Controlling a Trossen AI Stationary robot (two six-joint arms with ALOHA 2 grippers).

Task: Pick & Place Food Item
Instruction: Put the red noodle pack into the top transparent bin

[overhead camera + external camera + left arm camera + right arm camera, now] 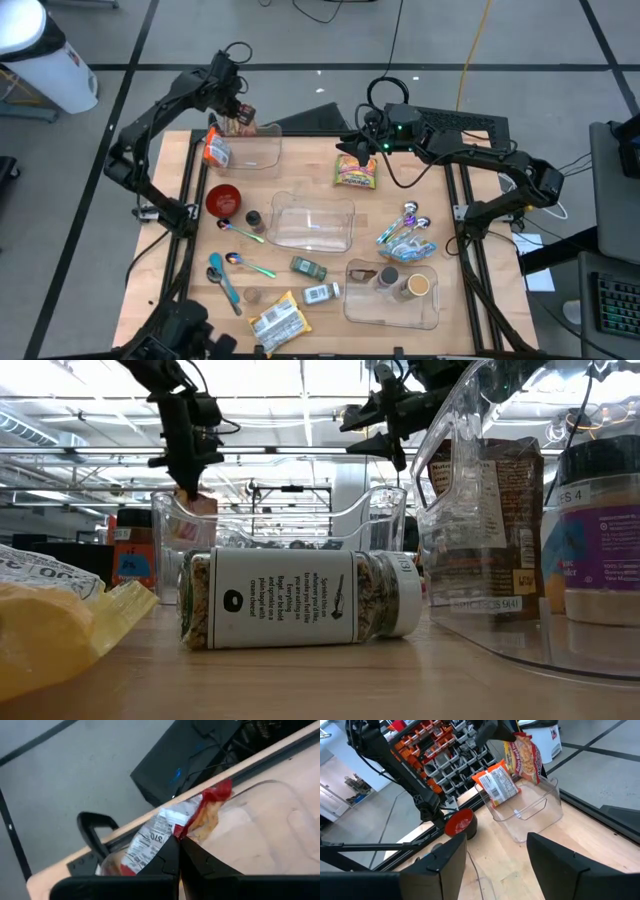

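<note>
My left gripper (240, 117) is shut on a red and yellow food packet (522, 751) above the clear bin (250, 152) at the table's far left. An orange snack bag (215, 150) leans against the inside of that bin's left wall. My right gripper (352, 150) hovers open and level over a yellow noodle packet (357, 172) that lies flat on the far middle of the table. Nothing is between its fingers (452, 857). My left gripper pinches the packet's upper edge (176, 831) between its two shut fingers, slanting down from above. The packet hangs below the fingers, clear of the table, with its lower end (530, 772) about level with the bin's far rim. Whether it touches the bin, I cannot tell.
A red bowl (223, 198) stands near the bin. A second clear bin (313, 222) is at the centre, and a third (392, 292) at the near right holds jars. Spoons (245, 233), spice jars (308, 267), measuring spoons (405, 235) and a yellow packet (278, 320) lie around.
</note>
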